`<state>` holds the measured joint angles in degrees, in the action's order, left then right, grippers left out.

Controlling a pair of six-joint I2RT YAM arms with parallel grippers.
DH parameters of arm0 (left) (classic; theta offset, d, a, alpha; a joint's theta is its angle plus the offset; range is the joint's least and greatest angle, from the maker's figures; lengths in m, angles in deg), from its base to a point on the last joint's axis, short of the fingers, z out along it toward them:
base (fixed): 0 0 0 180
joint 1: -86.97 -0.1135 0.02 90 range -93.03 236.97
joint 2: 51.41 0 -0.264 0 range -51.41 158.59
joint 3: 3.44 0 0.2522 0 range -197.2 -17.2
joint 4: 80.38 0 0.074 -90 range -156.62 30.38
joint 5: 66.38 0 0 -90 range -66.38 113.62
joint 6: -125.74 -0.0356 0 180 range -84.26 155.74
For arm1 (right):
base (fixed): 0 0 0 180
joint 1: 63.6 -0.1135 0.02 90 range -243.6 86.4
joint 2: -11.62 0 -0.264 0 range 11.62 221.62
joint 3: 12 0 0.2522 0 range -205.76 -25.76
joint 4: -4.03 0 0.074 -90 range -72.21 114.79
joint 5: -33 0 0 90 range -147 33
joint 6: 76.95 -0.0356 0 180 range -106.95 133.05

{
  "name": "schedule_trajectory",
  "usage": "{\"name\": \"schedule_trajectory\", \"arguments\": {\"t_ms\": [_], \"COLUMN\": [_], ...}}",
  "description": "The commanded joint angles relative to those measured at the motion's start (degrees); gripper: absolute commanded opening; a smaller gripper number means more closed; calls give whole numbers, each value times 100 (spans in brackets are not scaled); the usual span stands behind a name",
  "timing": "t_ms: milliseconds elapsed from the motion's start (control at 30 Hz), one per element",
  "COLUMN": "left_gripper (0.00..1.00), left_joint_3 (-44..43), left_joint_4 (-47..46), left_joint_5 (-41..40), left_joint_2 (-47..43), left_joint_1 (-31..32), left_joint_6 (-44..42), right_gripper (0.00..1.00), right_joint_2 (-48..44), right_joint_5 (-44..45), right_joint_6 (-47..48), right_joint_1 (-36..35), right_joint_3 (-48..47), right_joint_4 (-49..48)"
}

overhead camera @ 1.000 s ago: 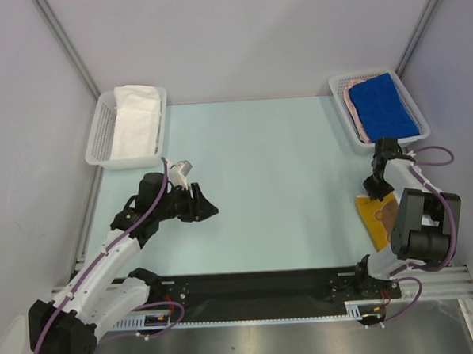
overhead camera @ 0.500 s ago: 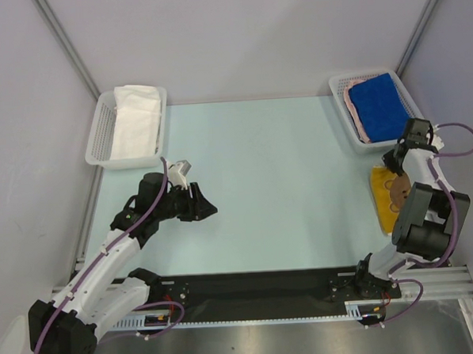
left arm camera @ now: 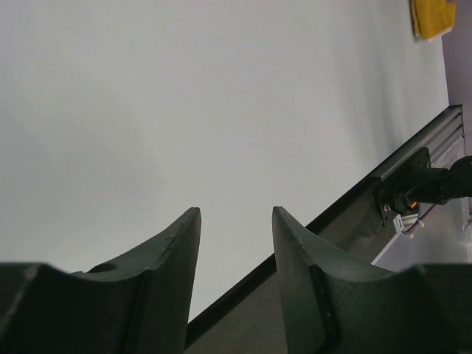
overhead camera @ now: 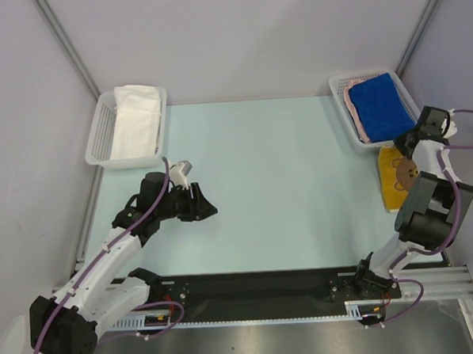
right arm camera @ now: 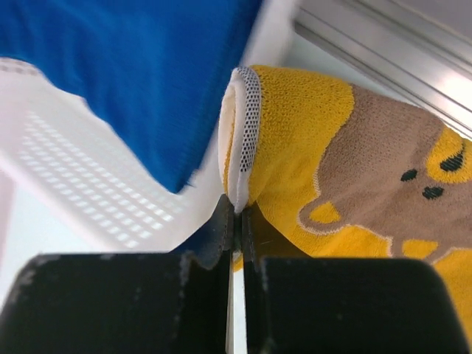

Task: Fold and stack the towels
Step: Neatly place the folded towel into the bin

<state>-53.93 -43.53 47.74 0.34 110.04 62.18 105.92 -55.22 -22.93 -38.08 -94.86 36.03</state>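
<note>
My right gripper (overhead camera: 413, 141) is shut on the edge of the yellow-orange bear towel (overhead camera: 397, 178) and holds it at the near corner of the right basket (overhead camera: 342, 108). In the right wrist view the pinched folded edge (right arm camera: 243, 140) stands up between the fingers, the brown bear (right arm camera: 391, 177) to the right and the blue towel (right arm camera: 133, 66) to the left. The blue towel (overhead camera: 381, 106) lies in the right basket on a pinkish towel (overhead camera: 354, 111). A white towel (overhead camera: 136, 120) lies in the left basket (overhead camera: 99, 136). My left gripper (overhead camera: 210, 210) is open and empty over the bare table; its view shows its fingers (left arm camera: 177, 243) apart.
The pale green table (overhead camera: 276, 183) lies between the arms. Grey walls close in the back and sides. A black rail (overhead camera: 258, 291) runs along the near edge. The right basket's mesh wall (right arm camera: 81, 177) is right beside the held towel.
My right gripper has carried the bear towel from the table's right side back and rightward up to the right basket's near corner. The left arm has not moved.
</note>
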Motion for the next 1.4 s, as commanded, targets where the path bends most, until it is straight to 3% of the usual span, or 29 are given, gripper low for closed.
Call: {"name": "schedule_trajectory", "arguments": {"t_ms": [0, 1233, 1367], "left_gripper": [50, 49, 49], "left_joint_3": [8, 26, 17], "left_joint_4": [-103, -129, -121], "left_joint_5": [-12, -74, -109], "left_joint_2": [28, 99, 143], "left_joint_1": [-39, -39, -39], "left_joint_6": [-68, -60, -60], "right_gripper": [0, 0, 0], "right_joint_2": [106, 4166, 4421], "right_joint_5": [-301, -266, -371], "right_joint_6": [-119, -831, -998], "right_joint_1": [15, -776, -794], "right_joint_3": [-620, -6386, -6642], "right_joint_4": [-523, 285, 198]}}
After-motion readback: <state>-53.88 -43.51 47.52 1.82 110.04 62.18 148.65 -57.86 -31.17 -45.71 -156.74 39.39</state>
